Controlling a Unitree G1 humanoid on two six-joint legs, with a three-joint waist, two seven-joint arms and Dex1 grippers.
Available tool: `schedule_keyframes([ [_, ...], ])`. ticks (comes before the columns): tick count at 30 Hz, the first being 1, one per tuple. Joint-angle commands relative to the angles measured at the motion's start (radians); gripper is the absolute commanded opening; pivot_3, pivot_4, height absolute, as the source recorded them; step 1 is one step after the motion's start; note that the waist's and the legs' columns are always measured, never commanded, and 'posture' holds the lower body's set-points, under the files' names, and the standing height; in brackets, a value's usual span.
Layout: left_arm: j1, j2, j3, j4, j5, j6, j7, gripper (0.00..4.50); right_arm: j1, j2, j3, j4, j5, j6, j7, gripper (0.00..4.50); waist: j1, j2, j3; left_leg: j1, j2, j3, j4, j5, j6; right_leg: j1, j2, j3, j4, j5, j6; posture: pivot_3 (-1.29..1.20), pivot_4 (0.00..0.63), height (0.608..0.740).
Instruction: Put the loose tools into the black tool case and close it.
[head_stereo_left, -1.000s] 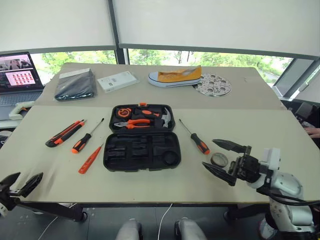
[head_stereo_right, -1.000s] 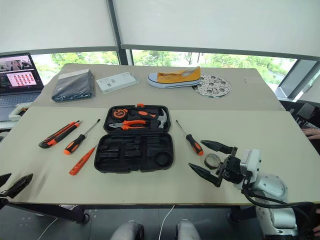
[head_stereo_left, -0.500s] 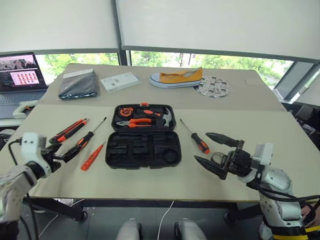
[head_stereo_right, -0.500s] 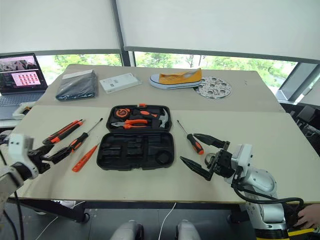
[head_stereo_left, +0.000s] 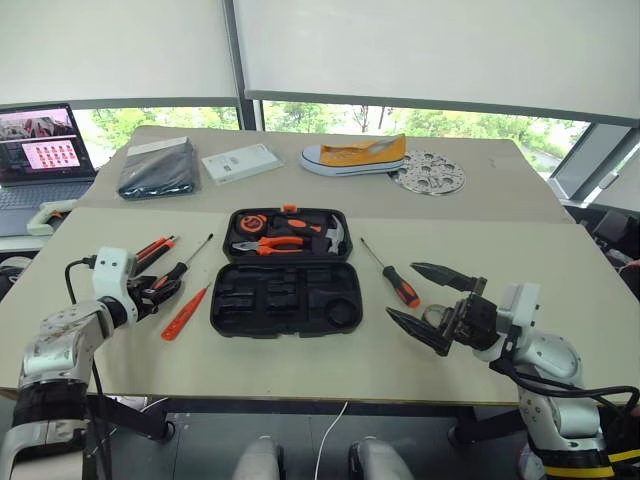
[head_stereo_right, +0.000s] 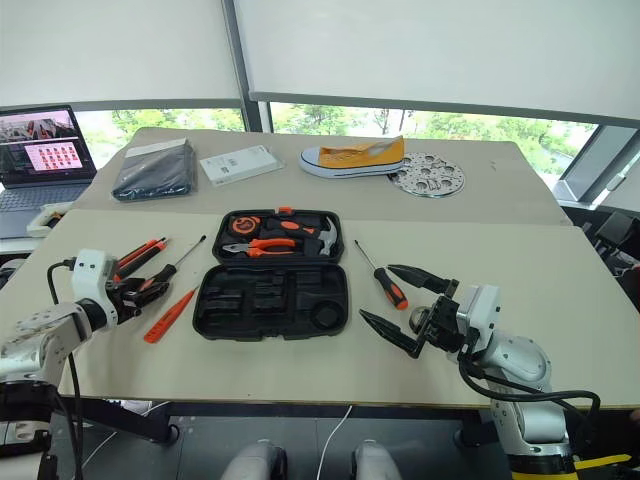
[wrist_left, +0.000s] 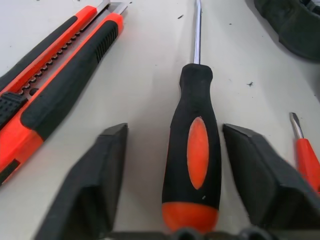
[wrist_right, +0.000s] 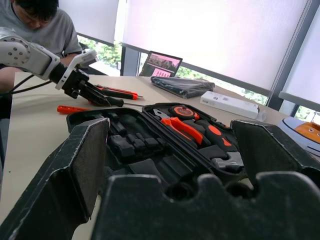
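The left claw (wrist_left: 192, 165) straddled the screwdriver (wrist_left: 192, 150) lying on the surface (head_stereo_left: 300, 370) left of the open tool case (head_stereo_left: 285, 298), fingers spread to either side of the handle, not yet pinching. It ought to squeeze squarely mid-handle before lifting. The right claw (head_stereo_left: 432, 303) hung spread wide, empty.

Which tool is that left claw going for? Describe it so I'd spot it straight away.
Start at the open black tool case mid-table and look to the robot's left, where three tools lie. The left gripper straddles the middle one, a screwdriver: black handle, orange oval inlay, bare steel shaft, unlike the utility knife and the slim all-orange screwdriver.
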Motion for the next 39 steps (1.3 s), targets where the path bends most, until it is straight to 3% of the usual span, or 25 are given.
schedule_keyframes([
  [1, 0.001, -0.017, 0.010, 0.034, 0.009, -0.059, -0.030, 1.25, 0.001, -0.003, -0.011, -0.042, 0.004, -0.012, -0.012, 4.50, 0.000, 0.000, 0.000, 0.000, 0.000, 0.000, 0.000, 0.000, 0.000, 0.000, 0.000, 0.000, 0.000, 0.000, 0.000, 0.00, 0.150, 0.740],
  [2, 0.004, -0.018, 0.034, 0.030, -0.005, -0.094, -0.046, 0.90, 0.002, -0.004, -0.013, -0.043, 0.001, -0.015, -0.014, 4.50, 0.000, 0.000, 0.000, 0.000, 0.000, 0.000, 0.000, 0.000, 0.000, 0.000, 0.000, 0.000, 0.000, 0.000, 0.000, 0.00, 0.150, 0.740],
  [9, 0.011, -0.007, 0.139, -0.097, -0.111, -0.314, -0.256, 0.92, 0.013, -0.033, -0.095, -0.052, 0.012, -0.014, -0.055, 4.50, 0.001, -0.001, 0.001, -0.003, 0.001, 0.000, 0.000, 0.000, 0.000, -0.002, 0.000, 0.000, -0.001, 0.002, -0.003, 0.00, 0.150, 0.740],
  [14, -0.035, 0.053, -0.007, -0.187, -0.073, -0.401, -0.503, 0.92, 0.022, -0.123, -0.136, -0.012, 0.016, 0.011, -0.004, 4.50, 0.002, -0.001, 0.001, -0.003, 0.000, 0.000, 0.000, 0.000, 0.000, -0.001, 0.000, 0.000, -0.002, 0.002, -0.003, 0.00, 0.150, 0.740],
  [18, -0.162, 0.068, -0.206, -0.109, 0.099, -0.548, -0.629, 0.92, -0.023, -0.162, -0.119, 0.037, 0.002, 0.010, 0.028, 4.50, 0.001, -0.001, 0.001, -0.002, 0.000, 0.001, 0.000, 0.000, 0.000, 0.000, 0.001, 0.000, -0.002, -0.001, 0.001, 0.00, 0.150, 0.740],
  [21, -0.292, 0.043, -0.360, 0.060, 0.290, -0.719, -0.636, 0.92, -0.056, -0.175, -0.103, 0.048, 0.010, 0.015, 0.054, 4.50, -0.002, -0.001, 0.001, -0.002, 0.001, 0.001, 0.001, 0.001, -0.001, -0.001, 0.003, 0.002, -0.002, -0.001, 0.001, 0.00, 0.150, 0.740],
  [25, -0.363, 0.024, -0.424, 0.194, 0.357, -0.824, -0.655, 0.92, -0.053, -0.185, -0.110, 0.040, 0.023, 0.024, 0.067, 4.50, -0.011, -0.001, 0.001, -0.003, 0.001, 0.000, 0.000, 0.001, -0.001, -0.002, 0.005, 0.003, -0.002, 0.000, 0.001, 0.00, 0.150, 0.740],
  [34, -0.437, 0.009, -0.448, 0.384, 0.435, -0.904, -0.593, 0.92, -0.020, -0.171, -0.122, 0.026, 0.014, 0.013, 0.061, 4.50, -0.010, -0.001, 0.001, -0.004, 0.001, 0.001, 0.001, 0.000, 0.000, -0.002, 0.004, 0.003, -0.002, 0.000, 0.003, 0.00, 0.150, 0.740],
  [39, -0.460, -0.029, -0.433, 0.436, 0.408, -0.899, -0.591, 0.92, -0.026, -0.173, -0.117, 0.021, 0.018, 0.022, 0.056, 4.50, -0.011, -0.001, 0.001, -0.002, 0.001, 0.001, 0.001, 0.002, -0.001, -0.001, 0.004, 0.004, -0.001, 0.000, 0.005, 0.00, 0.150, 0.740],
])
